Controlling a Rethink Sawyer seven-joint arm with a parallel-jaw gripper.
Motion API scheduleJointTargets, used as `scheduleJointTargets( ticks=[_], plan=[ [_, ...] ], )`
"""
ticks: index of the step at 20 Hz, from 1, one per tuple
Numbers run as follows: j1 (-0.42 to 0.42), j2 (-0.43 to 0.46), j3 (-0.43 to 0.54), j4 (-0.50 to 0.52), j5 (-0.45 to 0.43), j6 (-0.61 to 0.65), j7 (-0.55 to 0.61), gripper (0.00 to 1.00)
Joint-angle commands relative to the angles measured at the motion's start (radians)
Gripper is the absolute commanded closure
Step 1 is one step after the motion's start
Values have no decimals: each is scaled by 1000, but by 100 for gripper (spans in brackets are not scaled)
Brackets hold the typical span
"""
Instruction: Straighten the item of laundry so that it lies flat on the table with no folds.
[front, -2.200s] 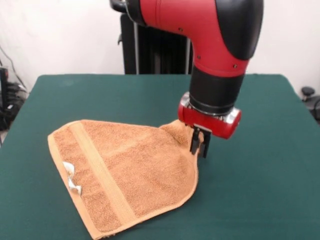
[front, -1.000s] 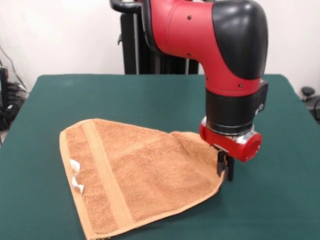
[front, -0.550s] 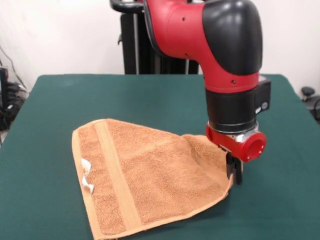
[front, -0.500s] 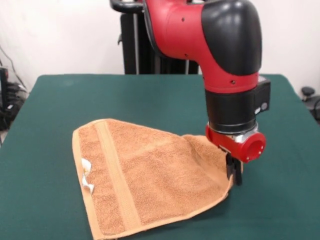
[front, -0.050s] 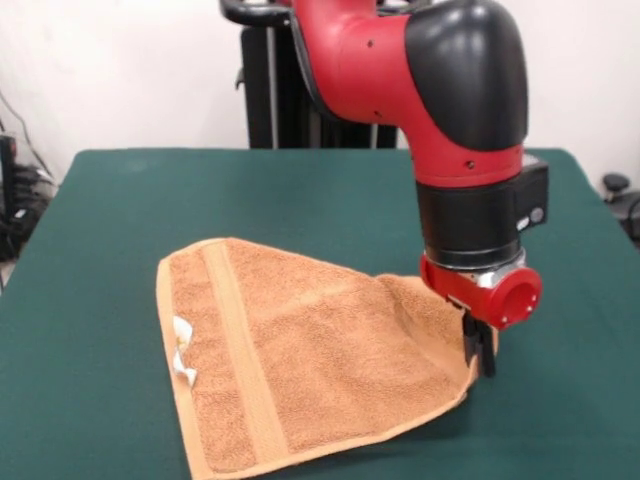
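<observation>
The item of laundry (front, -0.050s: 310, 350), an orange-tan terry towel, lies on the green table (front, -0.050s: 200, 200) in a rough triangle, folded over itself. A woven band runs down its left part and a small white tag (front, -0.050s: 184, 362) sticks out at the left edge. My gripper (front, -0.050s: 479, 352) is at the towel's right corner, low over the table, shut on that corner. The red and black arm comes down from above and hides the cloth just behind the gripper.
Green felt stretches to the right of the gripper and behind the towel. The table's front edge is out of view below the towel's lower hem. A black object (front, -0.050s: 614, 183) shows off the table's right side.
The gripper has moved right and toward the front with the corner held. The whole towel has slid right with it, and its left edge has shifted from near the table's left side toward the middle.
</observation>
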Motion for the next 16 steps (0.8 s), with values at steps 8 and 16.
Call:
scheduleJointTargets(
  ticks=[8, 16],
  plan=[
    [137, 39, -45, 14, 46, 100, 302, 0],
    [129, 23, -34, 46, 47, 120, 294, 0]
  ],
)
